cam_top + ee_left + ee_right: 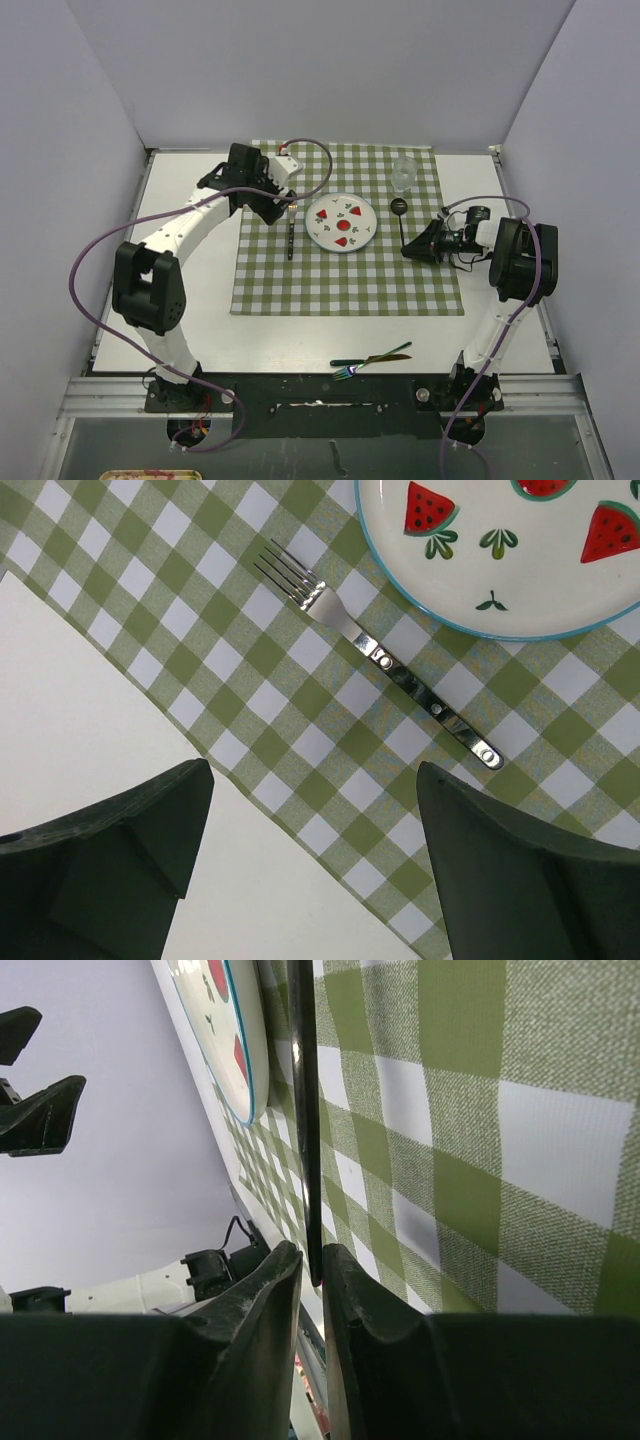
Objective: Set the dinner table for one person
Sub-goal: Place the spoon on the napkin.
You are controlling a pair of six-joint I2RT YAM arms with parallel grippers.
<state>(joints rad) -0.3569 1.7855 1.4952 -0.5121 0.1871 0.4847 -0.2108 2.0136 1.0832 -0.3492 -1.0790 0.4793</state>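
Grip status: my right fingers [280, 1282] are pinching tight on the handle of the black spoon [401, 226], which is lying on the checked cloth [300, 290] just right of the plate [530, 590]. My left fingers [500, 865] are hanging wide apart, holding nothing, above the fork [385, 660] just beside the plate. The white worktop [280, 335] is carrying it all.

bright, even light; soft shadows

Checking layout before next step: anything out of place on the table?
Yes. Two dark utensils lie askew on the bare dinner table near its front edge, off the checked cloth and away from the plate. Fork and spoon flank the plate normally.
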